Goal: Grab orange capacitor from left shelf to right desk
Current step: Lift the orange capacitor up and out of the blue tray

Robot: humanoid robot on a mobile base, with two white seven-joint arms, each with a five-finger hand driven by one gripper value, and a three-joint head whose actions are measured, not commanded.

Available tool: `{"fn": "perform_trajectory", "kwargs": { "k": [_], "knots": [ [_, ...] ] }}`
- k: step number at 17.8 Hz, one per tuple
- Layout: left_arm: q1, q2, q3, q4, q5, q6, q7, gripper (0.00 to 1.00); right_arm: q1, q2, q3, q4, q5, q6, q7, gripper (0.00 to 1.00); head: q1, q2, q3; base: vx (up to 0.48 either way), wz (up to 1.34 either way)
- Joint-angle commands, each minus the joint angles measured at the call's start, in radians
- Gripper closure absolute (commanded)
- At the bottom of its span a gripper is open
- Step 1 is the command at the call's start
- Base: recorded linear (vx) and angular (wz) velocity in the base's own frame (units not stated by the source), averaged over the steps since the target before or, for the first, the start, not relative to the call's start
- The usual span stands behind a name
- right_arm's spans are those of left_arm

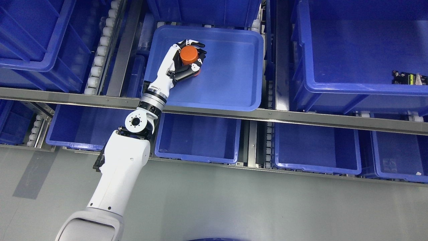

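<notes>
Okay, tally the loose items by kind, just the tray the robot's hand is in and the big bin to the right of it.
Orange capacitor, gripped by the left hand in the tray: 1
Small dark part, in the right bin: 1
Total: 2

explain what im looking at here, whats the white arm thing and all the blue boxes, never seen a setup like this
This is one picture, taken from a camera on a humanoid robot's head, looking down at a shelf. The white arm coming in from the lower left is the robot's left arm, ending in a left hand with black and white fingers. Those fingers are curled around an orange capacitor, a small orange cylinder. The hand is over a shallow blue tray on the upper shelf level. Around it sit deeper blue bins, with more on the level below. A small dark part lies in the large bin at right. The right arm is out of view.
</notes>
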Motion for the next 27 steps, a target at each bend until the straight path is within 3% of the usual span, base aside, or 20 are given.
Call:
{"fn": "perform_trajectory", "kwargs": {
  "k": [1,4,9,15,27],
  "knots": [
    [0.007,0.017,0.017,-0.157,0.108,-0.02,-0.006,1.0,0.023,-0.017,-0.011,-0.017,0.006,-0.001,0.0,0.0,0.0,0.0,0.0,0.0,0.0],
    [0.086,0.017,0.012,-0.324,0.13,-0.084,-0.04,0.99,0.023,-0.017,-0.011,-0.017,0.006,-0.001,0.0,0.0,0.0,0.0,0.0,0.0,0.0],
    [0.241,0.017,0.006,-0.407,0.129,-0.382,-0.015,0.99,0.023,-0.017,-0.011,-0.017,0.006,-0.001,0.0,0.0,0.0,0.0,0.0,0.0,0.0],
    [0.37,0.017,0.023,-0.507,0.127,-0.402,0.173,0.99,0.023,-0.017,-0.011,-0.017,0.006,-0.001,0.0,0.0,0.0,0.0,0.0,0.0,0.0],
    [0.395,0.017,0.042,-0.506,0.128,-0.396,0.172,0.99,0.023,-0.017,-0.011,-0.017,0.006,-0.001,0.0,0.0,0.0,0.0,0.0,0.0,0.0]
  ]
}}
